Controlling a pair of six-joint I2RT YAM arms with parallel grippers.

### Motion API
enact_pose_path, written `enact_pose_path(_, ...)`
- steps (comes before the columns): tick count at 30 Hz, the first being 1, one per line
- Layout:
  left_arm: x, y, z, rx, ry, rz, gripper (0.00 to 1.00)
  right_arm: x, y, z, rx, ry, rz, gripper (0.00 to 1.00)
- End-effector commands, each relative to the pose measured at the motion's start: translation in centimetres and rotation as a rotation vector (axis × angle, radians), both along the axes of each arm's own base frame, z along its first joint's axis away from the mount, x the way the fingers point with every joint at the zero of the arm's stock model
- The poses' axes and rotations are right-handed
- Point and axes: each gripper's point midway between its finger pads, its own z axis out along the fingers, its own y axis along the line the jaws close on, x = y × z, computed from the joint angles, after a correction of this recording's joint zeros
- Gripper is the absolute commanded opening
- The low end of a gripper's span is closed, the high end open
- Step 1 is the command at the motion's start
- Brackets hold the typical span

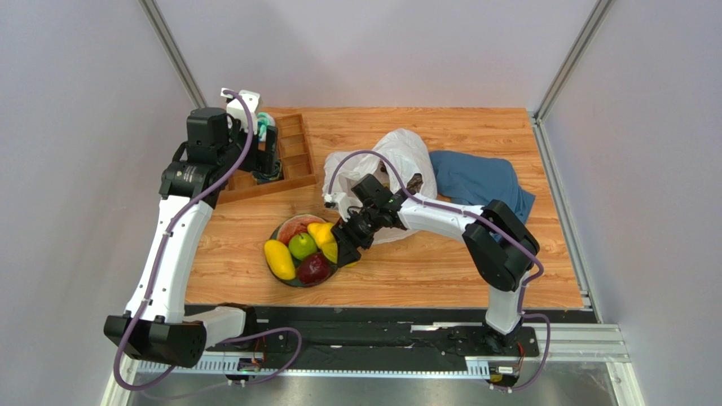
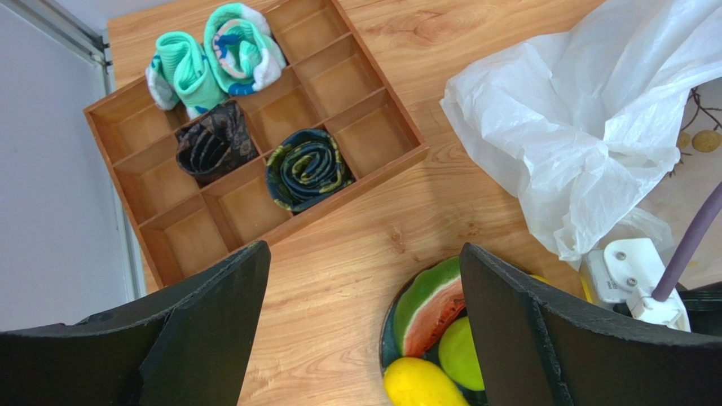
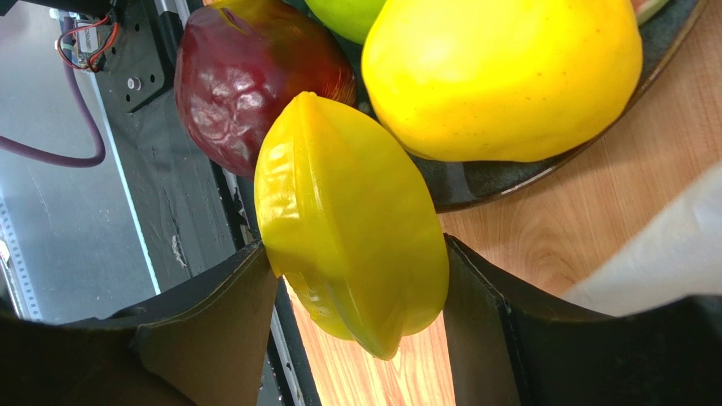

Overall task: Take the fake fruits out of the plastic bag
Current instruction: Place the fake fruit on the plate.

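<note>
Pinching the yellow ridged fruit (image 3: 347, 211), the right tool (image 3: 360, 288) hangs at the rim of the bowl (image 3: 500, 182), with the plastic bag (image 1: 397, 156) just behind its wrist. I'd ease the piece forward beside the dark red fruit (image 3: 246, 85), lower it, then let go. The left tool (image 2: 363, 262) hangs spread, well apart.

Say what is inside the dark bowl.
Watermelon slice, yellow mango, green apple, dark red fruit and another yellow fruit; the right gripper holds a ridged yellow fruit at the bowl rim. Anything underneath is hidden.
</note>
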Motion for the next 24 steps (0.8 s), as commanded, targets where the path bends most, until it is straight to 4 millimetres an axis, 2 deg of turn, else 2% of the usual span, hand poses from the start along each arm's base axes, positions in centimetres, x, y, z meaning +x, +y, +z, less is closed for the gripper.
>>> enact_pose_path(1,0.6,-0.5,-0.1,-0.039,0.004,-0.012,0.91,0.4,2.0,1.6,0.078,-0.044,0.039,0.44)
enact_pose_path(12,1.1,-1.2,-0.6,-0.06,0.025,-0.038,0.91,0.8,2.6,0.5,0.054,-0.032,0.023,0.46)
enact_pose_path(15,1.3,-1.4,-0.7,-0.065,0.03,-0.045,0.9,1.0,2.7,0.2,0.047,-0.034,0.017,0.5)
enact_pose_path(16,1.3,-1.5,-0.8,-0.069,0.033,-0.046,0.9,1.1,2.8,0.2,0.044,-0.035,0.015,0.54)
enact_pose_path(17,1.2,-1.5,-0.7,-0.067,0.032,-0.049,0.9,1.1,2.7,0.1,0.035,-0.03,0.013,0.65)
enact_pose_path(18,1.3,-1.5,-0.9,-0.068,0.035,-0.051,0.9,1.3,2.7,0.0,0.026,-0.032,0.008,0.9)
enact_pose_path(19,1.4,-1.6,-0.9,-0.072,0.036,-0.051,0.9,1.3,2.6,0.0,0.02,-0.031,0.007,1.0)
enact_pose_path(21,1.5,-1.7,-0.9,-0.075,0.039,-0.054,0.9,1.1,2.2,0.0,0.004,-0.027,0.008,1.0)
enact_pose_path(24,1.7,-1.8,-0.8,-0.081,0.038,-0.058,0.9,0.9,1.7,1.0,0.011,-0.039,0.01,1.0)
